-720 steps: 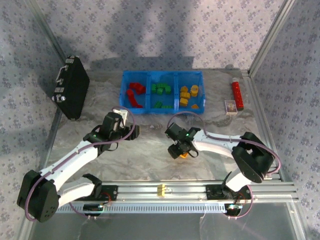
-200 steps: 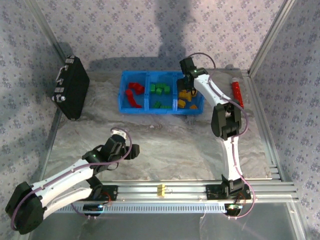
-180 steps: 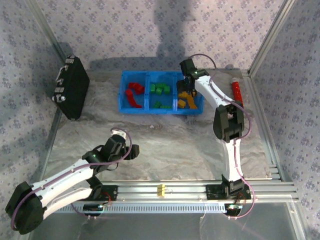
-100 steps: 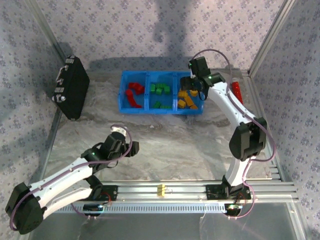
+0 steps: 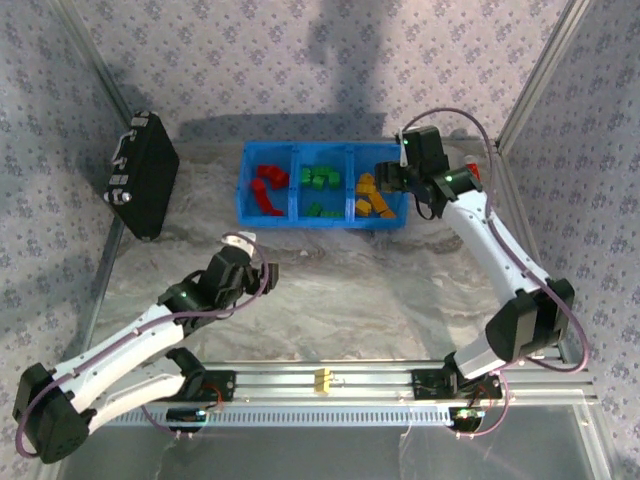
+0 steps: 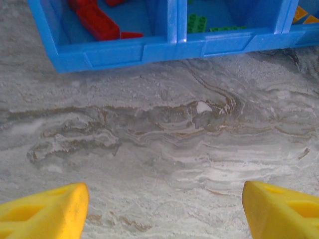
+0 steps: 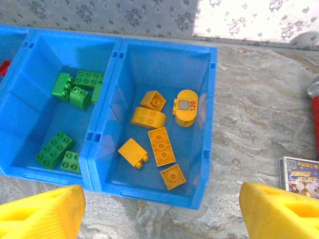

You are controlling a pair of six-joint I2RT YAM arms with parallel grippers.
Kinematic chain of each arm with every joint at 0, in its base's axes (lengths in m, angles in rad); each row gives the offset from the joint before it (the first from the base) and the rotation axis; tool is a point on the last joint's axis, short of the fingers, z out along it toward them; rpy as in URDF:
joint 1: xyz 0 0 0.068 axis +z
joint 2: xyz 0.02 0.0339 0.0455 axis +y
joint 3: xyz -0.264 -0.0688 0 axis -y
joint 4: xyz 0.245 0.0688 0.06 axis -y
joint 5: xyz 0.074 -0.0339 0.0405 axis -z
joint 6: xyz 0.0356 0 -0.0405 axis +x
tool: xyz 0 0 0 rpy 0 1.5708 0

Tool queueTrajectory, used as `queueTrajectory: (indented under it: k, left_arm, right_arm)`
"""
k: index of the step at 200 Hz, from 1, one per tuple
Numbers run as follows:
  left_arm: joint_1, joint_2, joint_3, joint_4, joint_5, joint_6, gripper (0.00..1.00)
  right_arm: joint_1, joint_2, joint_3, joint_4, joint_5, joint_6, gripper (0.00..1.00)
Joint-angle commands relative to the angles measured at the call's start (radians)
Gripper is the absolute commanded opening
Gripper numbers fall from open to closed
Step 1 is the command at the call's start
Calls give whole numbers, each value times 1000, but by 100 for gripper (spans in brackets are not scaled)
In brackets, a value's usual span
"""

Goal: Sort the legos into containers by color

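Note:
The blue bin (image 5: 296, 218) stands at the back of the table, split into three containers. Red legos (image 5: 267, 187) lie in the left one, green legos (image 5: 320, 180) in the middle one, yellow legos (image 5: 372, 195) in the right one. My right gripper (image 5: 400, 183) hovers at the bin's right end, open and empty. In the right wrist view this gripper (image 7: 162, 214) looks down on the yellow legos (image 7: 160, 144) and the green legos (image 7: 75, 89). My left gripper (image 5: 250, 258) is open over bare table in front of the bin. The left wrist view shows nothing between its fingers (image 6: 45, 209), with the bin's front wall (image 6: 164, 47) ahead.
A black hard case (image 5: 143, 175) leans at the back left. A red tube (image 7: 315, 114) and a small printed box (image 7: 299, 174) lie right of the bin. Metal frame posts border the table, and a rail (image 5: 330, 380) runs along the near edge.
My right arm has risen from low over the table in front of the bin to the bin's right end. My left gripper has moved a little towards the bin. Both jaws stand slightly wider.

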Motion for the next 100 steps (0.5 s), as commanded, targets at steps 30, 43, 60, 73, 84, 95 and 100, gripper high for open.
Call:
queueTrajectory:
  k: [30, 43, 60, 73, 84, 95, 100]
  left_arm:
    - [-5, -2, 51, -16, -123, 74, 81]
    - [-5, -20, 47, -12, -161, 93, 82]
    - [-4, -41, 36, 4, -219, 131, 84]
    - [-4, -54, 20, 24, -280, 167, 85]
    - [-5, -64, 5, 44, -332, 196, 85]
    - [-2, -70, -3, 57, -376, 222, 85]
    - [0, -71, -7, 62, -390, 236, 85]
  right_arm:
    - [-24, -119, -124, 67, 42, 21, 84]
    - [-33, -156, -160, 84, 54, 26, 84]
    - [-46, -199, -213, 113, 75, 34, 85]
    - [-50, -231, -252, 131, 111, 35, 85]
    - [-52, -256, -286, 146, 140, 29, 85]
    - [-52, -284, -341, 168, 185, 37, 85]
    - [-53, -301, -364, 184, 201, 39, 85]
